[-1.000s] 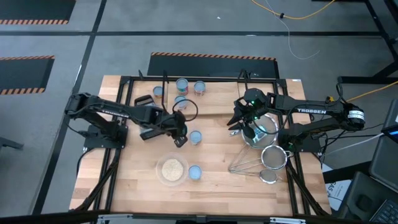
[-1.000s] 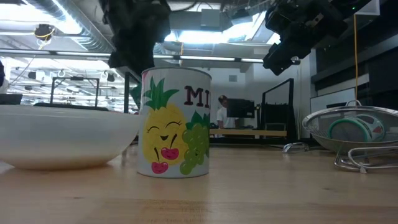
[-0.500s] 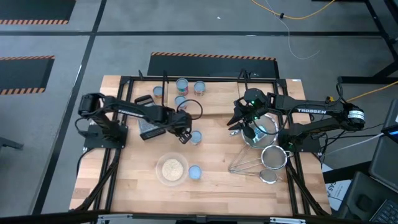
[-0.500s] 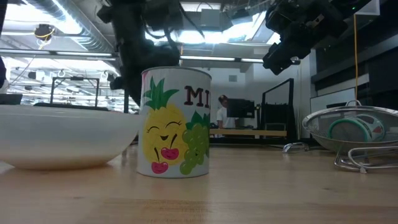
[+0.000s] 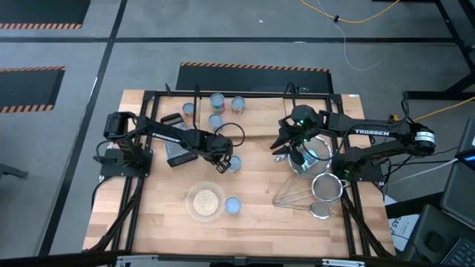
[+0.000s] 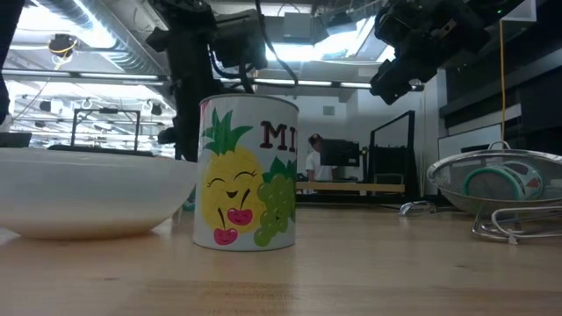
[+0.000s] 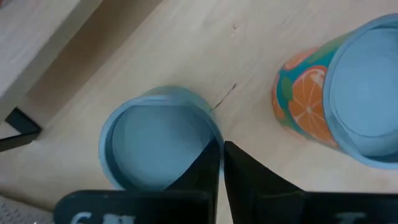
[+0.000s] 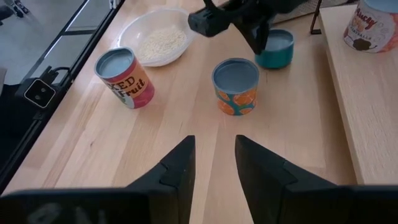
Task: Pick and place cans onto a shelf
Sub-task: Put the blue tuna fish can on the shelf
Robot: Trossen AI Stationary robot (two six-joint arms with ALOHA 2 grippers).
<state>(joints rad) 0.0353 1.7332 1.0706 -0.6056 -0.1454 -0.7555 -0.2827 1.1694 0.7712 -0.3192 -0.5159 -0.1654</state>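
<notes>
Cans (image 5: 216,100) already stand on the shelf (image 5: 260,122) at the table's far side; others wait on the tabletop, among them a teal can (image 7: 160,144) and an orange can (image 7: 345,112) just beside it. The left gripper (image 5: 221,161) hangs over the teal can with its fingers pressed together on its rim, having lowered it to the table. The left arm reaches low across the table toward the middle. The right gripper (image 8: 212,167) hovers apart above bare wood, fingers part-way open and empty, beside a wire bowl (image 5: 312,159).
</notes>
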